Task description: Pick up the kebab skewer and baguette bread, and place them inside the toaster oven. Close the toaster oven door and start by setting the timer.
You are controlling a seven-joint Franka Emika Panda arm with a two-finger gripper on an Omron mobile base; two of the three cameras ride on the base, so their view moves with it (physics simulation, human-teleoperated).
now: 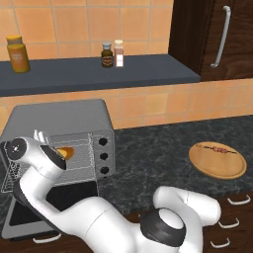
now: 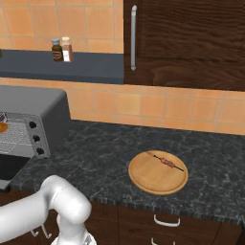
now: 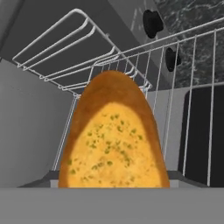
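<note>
Gripper (image 1: 60, 152) reaching into the toaster oven (image 1: 59, 133) with the baguette bread (image 1: 66, 152).
Its fingers are gripping the loaf; the bread is held at the wire rack (image 3: 131, 57) above the dropped toaster oven door (image 1: 49, 202). Kebab skewer (image 2: 165, 161) is resting on the wooden plate (image 2: 158, 184) near the counter's (image 2: 105, 158) front edge.
</note>
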